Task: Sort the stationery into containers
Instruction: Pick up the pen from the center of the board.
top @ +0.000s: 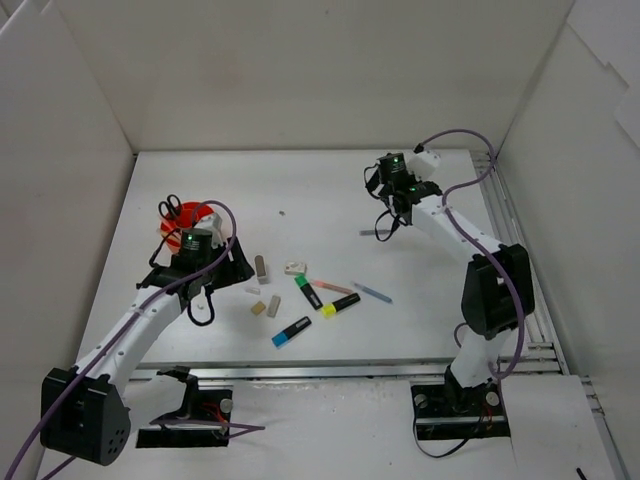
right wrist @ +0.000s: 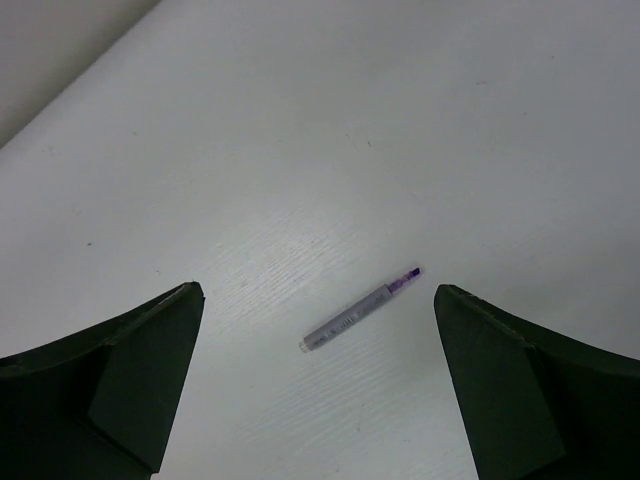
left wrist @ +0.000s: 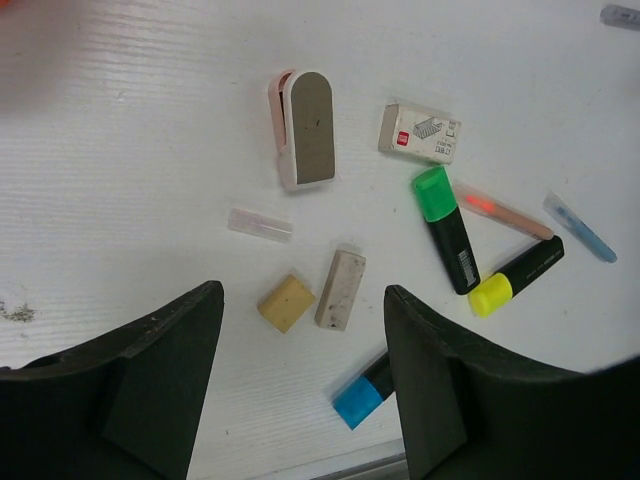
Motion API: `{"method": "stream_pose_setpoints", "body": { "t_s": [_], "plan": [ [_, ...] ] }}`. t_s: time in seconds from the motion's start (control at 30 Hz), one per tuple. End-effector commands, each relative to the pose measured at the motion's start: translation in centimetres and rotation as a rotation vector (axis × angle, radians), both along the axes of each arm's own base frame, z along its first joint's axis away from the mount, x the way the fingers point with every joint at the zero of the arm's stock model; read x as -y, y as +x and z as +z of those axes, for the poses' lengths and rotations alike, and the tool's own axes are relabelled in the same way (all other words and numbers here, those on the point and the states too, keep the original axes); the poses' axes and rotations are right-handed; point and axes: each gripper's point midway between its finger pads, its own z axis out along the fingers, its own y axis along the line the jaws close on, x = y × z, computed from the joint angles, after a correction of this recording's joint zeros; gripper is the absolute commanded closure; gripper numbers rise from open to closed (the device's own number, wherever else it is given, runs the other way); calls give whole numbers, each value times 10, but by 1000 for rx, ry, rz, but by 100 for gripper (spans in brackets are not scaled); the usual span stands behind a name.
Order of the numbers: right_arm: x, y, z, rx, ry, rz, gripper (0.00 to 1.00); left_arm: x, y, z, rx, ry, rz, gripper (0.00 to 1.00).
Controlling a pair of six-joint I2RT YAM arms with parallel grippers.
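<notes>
Top external view: at the left of the white table [top: 330, 190] stands the round orange-red holder [top: 203, 216]. A pair of black-handled scissors [top: 170, 208] stands upright in it, handles up.

The left gripper [top: 200, 302] hangs just in front of the holder, pointing down at the table. In the left wrist view its jaws stand partly open and hold nothing. The tan eraser [left wrist: 287, 302] and the speckled grey eraser [left wrist: 341, 290] lie side by side on the table below the gap between the jaws.

Beyond the erasers lies a short clear tube [left wrist: 260, 224], and farther off a pink-and-grey oblong piece [left wrist: 305, 130]. To its right lies a small white box [left wrist: 420, 132].

Next to the right are three highlighters:
- The green-ended highlighter [left wrist: 447, 230] is just below the box.
- The yellow-ended highlighter [left wrist: 515, 277] has its yellow end close to the black end of the green one.
- The blue-ended highlighter [left wrist: 362, 392] is nearest the table's front edge.

A thin pink pen [left wrist: 500, 210] lies between the green and yellow highlighters. A thin blue pen [left wrist: 580, 228] lies just to the right of them.

The right gripper [top: 388, 225] is well apart, at the table's far right. In the right wrist view its jaws are spread wide and hold nothing. A thin grey pen with a purple tip [right wrist: 360, 308] lies alone on the table below them.
</notes>
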Motion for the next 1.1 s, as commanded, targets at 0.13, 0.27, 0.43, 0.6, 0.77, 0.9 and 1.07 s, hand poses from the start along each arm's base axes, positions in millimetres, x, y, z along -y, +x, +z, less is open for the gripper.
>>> {"method": "stream_pose_setpoints", "body": {
  "t_s": [0.13,0.27,0.43,0.6,0.77,0.9,1.07],
  "plan": [
    [-11,-3,-42,-118,20,-193,2,-6,6,1,10,-2,25,41],
    [-29,5,-75,-213,25,-185,2,-3,6,-7,-5,-13,1,41],
    [-37,7,-89,-276,-6,-202,2,-11,3,-15,-31,-13,22,42],
    [-22,-5,-100,-319,-60,-255,7,-22,2,-19,-30,-29,36,42],
    [-27,-11,-119,-376,-42,-246,8,-24,-1,-25,-43,-58,31,42],
    [-31,-12,-127,-395,-35,-245,10,-29,0,-29,-53,-71,41,43],
    [-33,-11,-138,-417,-24,-248,14,-32,-2,-32,-64,-80,45,44]
  ]
}}
